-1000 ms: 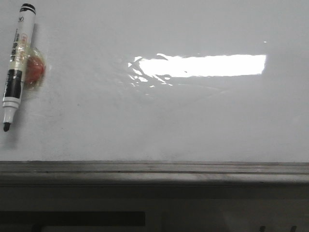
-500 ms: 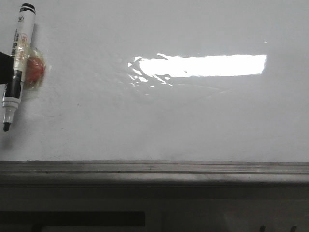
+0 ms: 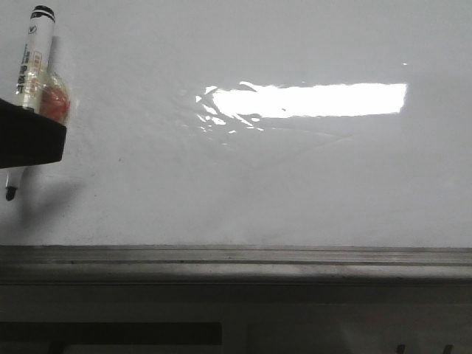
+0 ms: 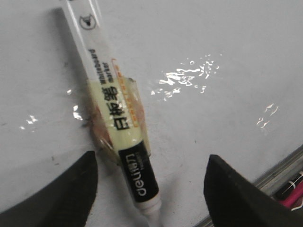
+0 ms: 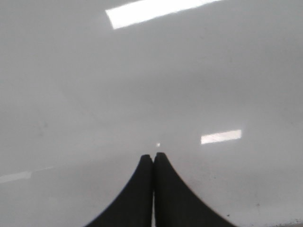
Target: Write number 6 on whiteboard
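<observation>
- Left claw (image 4: 149,189) gaping wide, empty, straddling the marker (image 4: 116,118) at nine o'clock on the whiteboard (image 3: 295,184).
- Right claw (image 5: 153,158) pinched closed, holding nothing.
- I'd centre on the black band, then squeeze squarely.

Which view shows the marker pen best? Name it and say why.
The left wrist view: the marker pen fills the frame, its label readable, between the open left pincer fingers. In the front view the marker pen sits at the left edge, its lower barrel hidden behind the dark pincer. The right wrist view shows only the whiteboard and the shut right pincer.
</observation>
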Tool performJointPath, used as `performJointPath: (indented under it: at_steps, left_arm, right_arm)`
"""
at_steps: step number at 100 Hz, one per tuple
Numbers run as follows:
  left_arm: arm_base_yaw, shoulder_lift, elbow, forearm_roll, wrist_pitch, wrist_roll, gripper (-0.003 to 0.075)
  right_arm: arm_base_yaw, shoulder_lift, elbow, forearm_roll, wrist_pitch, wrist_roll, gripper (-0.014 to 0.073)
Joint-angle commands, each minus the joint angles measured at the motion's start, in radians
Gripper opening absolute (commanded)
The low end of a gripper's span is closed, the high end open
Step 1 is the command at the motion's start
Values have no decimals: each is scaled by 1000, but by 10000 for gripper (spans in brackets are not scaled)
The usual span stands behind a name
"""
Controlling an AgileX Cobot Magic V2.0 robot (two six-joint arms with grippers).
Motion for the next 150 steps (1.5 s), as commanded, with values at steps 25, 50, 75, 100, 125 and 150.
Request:
performJointPath:
  at_steps: [25, 50, 75, 100, 125, 150]
  left_arm:
    - [-8, 63, -26, -201, -62, -11, 424]
    - [-8, 113, -26, -263, -62, -11, 108]
    - [-8, 120, -26, -266, -62, -11, -19]
    - [-8, 99, -26, -240, -45, -11, -19]
    - [-8, 2, -26, 20, -37, -11, -19]
    - [-8, -24, -26, 342, -41, -11, -19]
  right_arm:
    - [2, 19, -31, -13, -99, -9, -64]
    - [2, 19, -31, -7, -97, -9, -64]
    - [45, 19, -61, -13, -34, -55, -64]
    - [256, 76, -97, -7, 31, -212, -64]
    - [428, 232, -223, -7, 31, -253, -64]
    - [593, 450, -362, 1, 38, -253, -63]
